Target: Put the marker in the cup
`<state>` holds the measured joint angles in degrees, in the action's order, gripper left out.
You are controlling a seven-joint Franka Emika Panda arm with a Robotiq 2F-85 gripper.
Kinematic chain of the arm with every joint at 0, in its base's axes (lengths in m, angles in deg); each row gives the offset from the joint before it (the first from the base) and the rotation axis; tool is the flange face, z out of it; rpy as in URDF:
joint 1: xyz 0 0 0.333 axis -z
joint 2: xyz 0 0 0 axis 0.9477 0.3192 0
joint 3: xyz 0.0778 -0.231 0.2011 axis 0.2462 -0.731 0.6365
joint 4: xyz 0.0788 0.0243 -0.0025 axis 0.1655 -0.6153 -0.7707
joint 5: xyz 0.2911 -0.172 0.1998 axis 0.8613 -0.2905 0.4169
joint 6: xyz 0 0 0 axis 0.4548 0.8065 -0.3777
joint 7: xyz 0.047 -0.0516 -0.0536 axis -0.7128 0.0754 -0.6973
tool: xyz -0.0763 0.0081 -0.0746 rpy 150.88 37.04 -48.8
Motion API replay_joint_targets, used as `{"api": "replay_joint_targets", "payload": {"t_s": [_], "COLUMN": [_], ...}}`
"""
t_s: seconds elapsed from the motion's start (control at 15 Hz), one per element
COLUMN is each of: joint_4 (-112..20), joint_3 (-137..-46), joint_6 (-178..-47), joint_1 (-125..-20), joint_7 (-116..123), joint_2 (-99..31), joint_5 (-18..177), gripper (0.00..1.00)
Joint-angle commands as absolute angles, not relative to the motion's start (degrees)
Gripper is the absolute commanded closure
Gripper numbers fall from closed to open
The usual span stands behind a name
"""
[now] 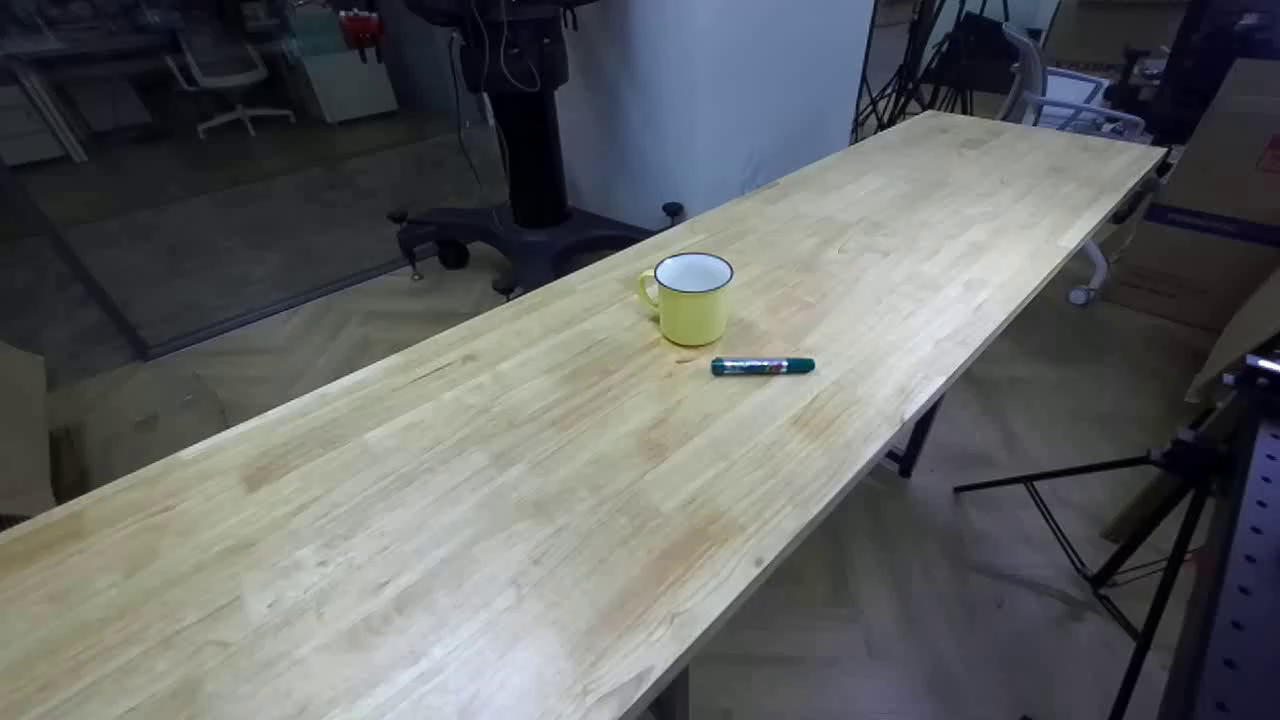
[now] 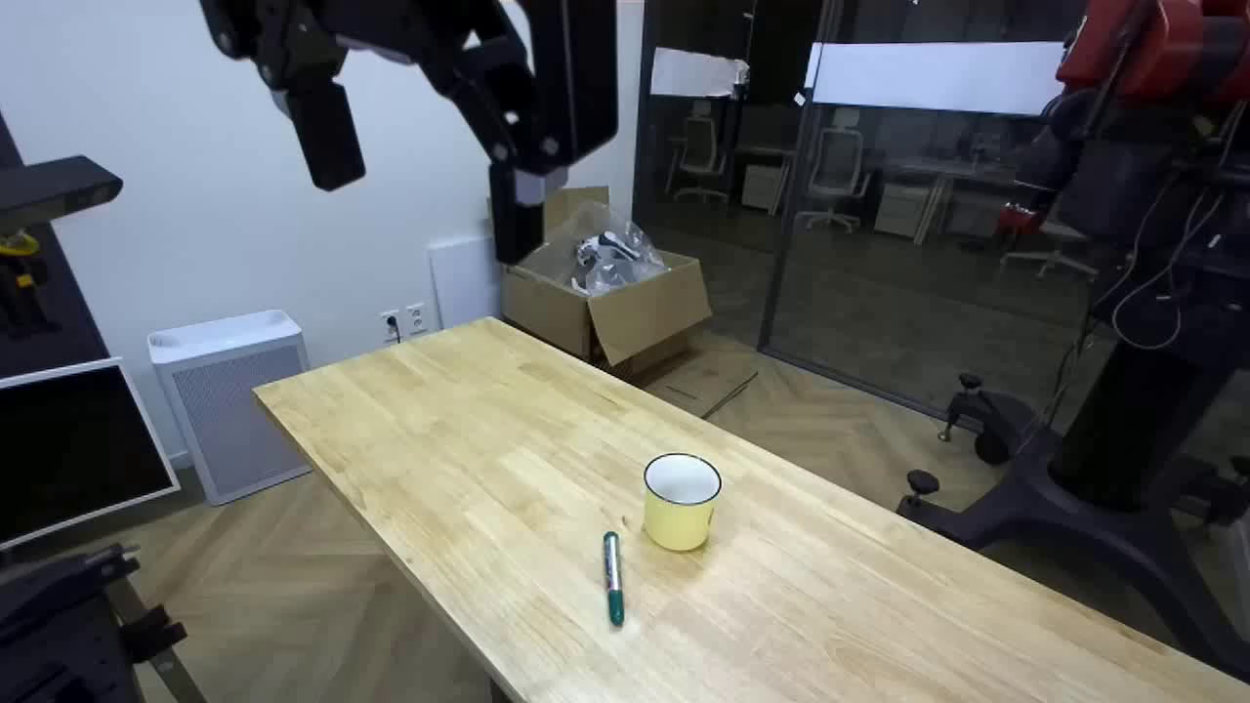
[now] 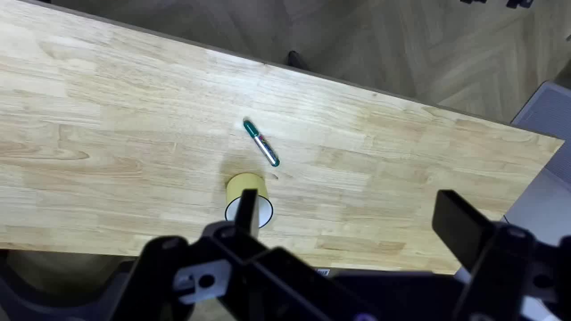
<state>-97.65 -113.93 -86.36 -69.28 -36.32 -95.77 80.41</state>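
Observation:
The marker [image 1: 763, 366] lies flat on the wooden table [image 1: 450, 500], with dark green ends and a printed silver middle. It also shows in an exterior view [image 2: 613, 578] and the wrist view [image 3: 261, 142]. The yellow cup [image 1: 692, 315] stands upright close beside it, apart from it. The cup also shows in an exterior view [image 2: 674, 524] and the wrist view [image 3: 244, 185], where a finger hides part of its rim and mouth. Its handle shows in an exterior view only. My gripper [image 2: 427, 217] is open and empty, high above the table; its fingers are spread wide in the wrist view [image 3: 347, 200].
A dark wheeled stand [image 1: 530, 225] is beside the table's long edge. An open cardboard box [image 2: 645, 303] and a white air purifier [image 2: 234, 400] stand on the floor past the table's end. A tripod [image 1: 1170, 470] stands off the opposite long edge.

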Motion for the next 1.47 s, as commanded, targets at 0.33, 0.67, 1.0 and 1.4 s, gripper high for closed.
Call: {"api": "replay_joint_targets", "payload": {"t_s": [0.33, 0.67, 1.0, 1.4], "joint_4": [-97.53, -97.53, -98.31, -95.97], "joint_3": [-113.0, -113.0, -112.18, -108.02], "joint_6": [-86.36, -86.36, -91.62, -104.62], "joint_1": [-68.07, -68.07, -67.81, -68.24], "joint_7": [-37.09, -37.09, -36.73, -34.52], "joint_2": [-95.4, -95.4, -94.29, -76.68], "joint_5": [81.31, 81.31, 80.21, 73.74], "gripper": [0.0, 0.0, 0.0, 0.0]}}
